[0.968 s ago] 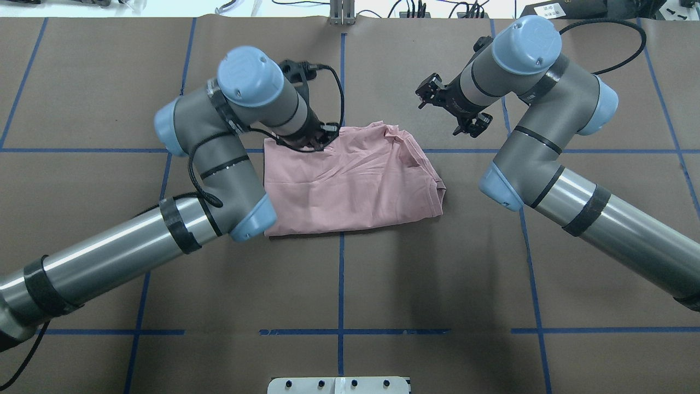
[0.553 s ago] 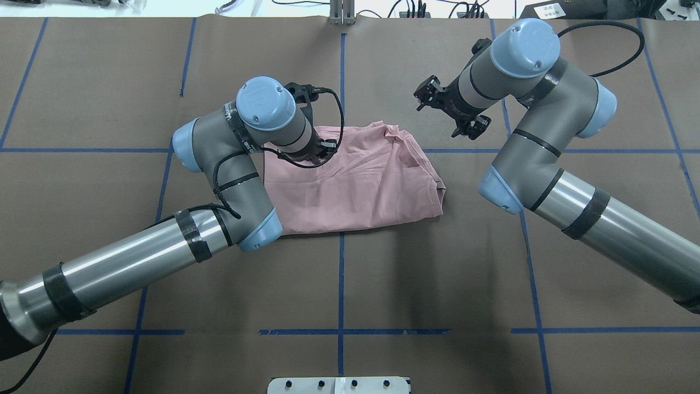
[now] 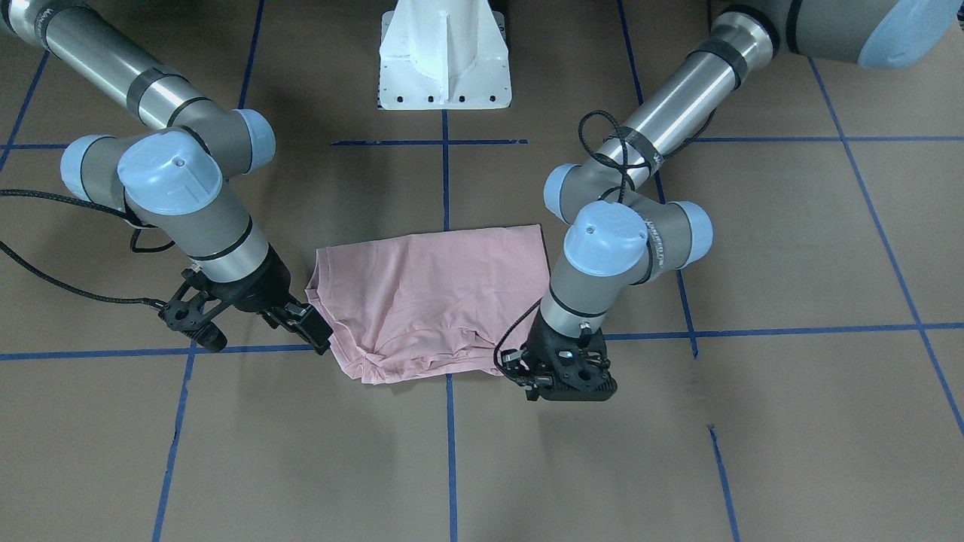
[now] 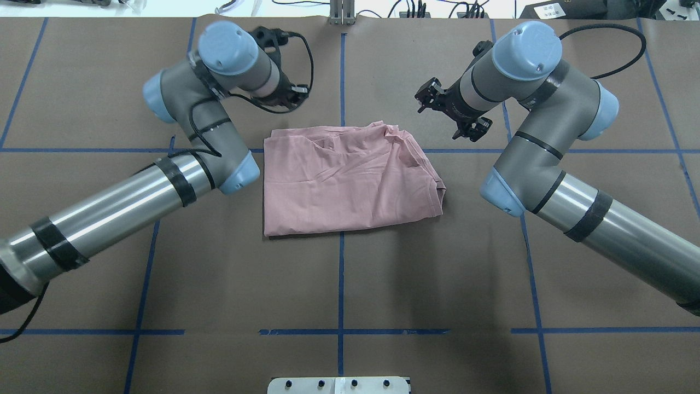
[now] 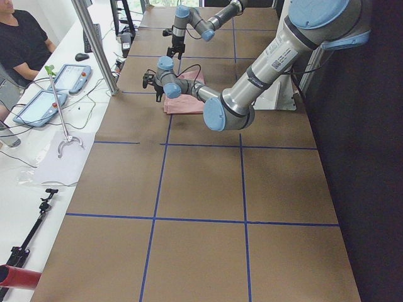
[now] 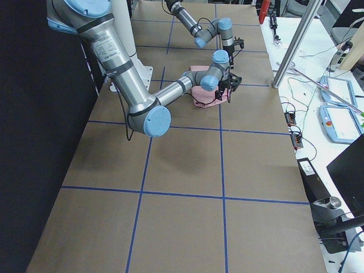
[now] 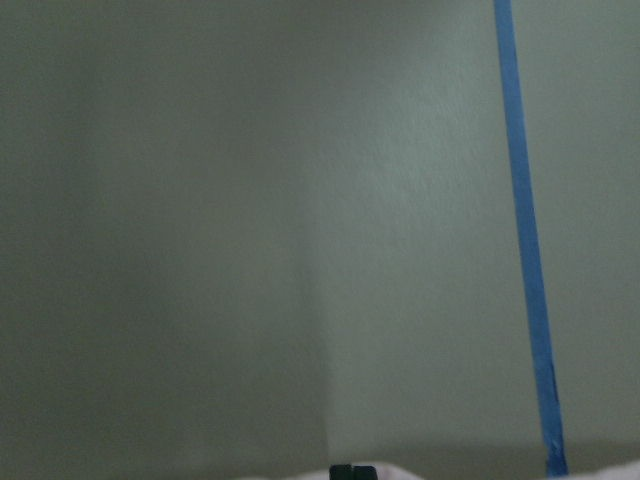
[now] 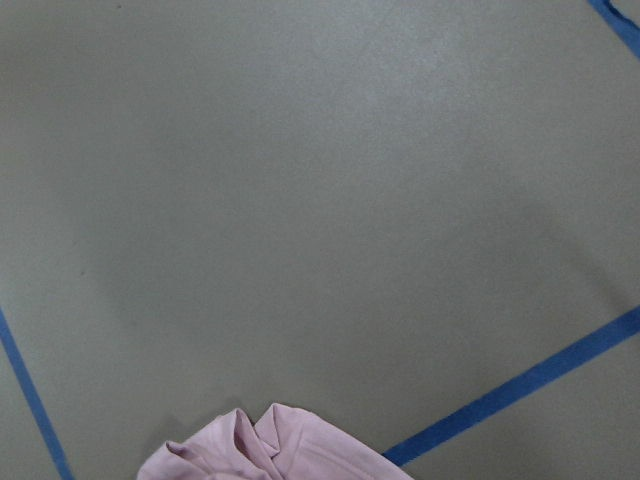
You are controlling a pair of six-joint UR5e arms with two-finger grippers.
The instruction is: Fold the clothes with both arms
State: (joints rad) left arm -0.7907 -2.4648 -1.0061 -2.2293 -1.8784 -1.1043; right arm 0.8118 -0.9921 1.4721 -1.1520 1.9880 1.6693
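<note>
The pink T-shirt (image 4: pixel 350 180) lies folded into a rough rectangle at the table's middle, plain side up and wrinkled along its far edge (image 3: pixel 437 301). My left gripper (image 3: pixel 568 384) hangs just past the shirt's far left corner, off the cloth. It is mostly hidden under its wrist (image 4: pixel 284 94) from overhead. The left wrist view shows one dark tip at bottom centre, so it looks shut and holds nothing. My right gripper (image 4: pixel 448 113) hovers beside the far right corner with its fingers spread wide open (image 3: pixel 267 342) and nothing between them. The right wrist view catches that bunched corner (image 8: pixel 270 445).
Blue tape lines (image 4: pixel 340 273) grid the brown table. The white pedestal base (image 3: pixel 444 68) stands at the robot's side. A metal post (image 5: pixel 94 44), tablets (image 5: pixel 38 104) and a seated person (image 5: pixel 19 38) are beyond the far edge, with cables (image 4: pixel 415 8) there too.
My left gripper has come off the shirt's far edge and swung forward and leftward, away from the cloth. The shirt stays put. The right arm has barely moved.
</note>
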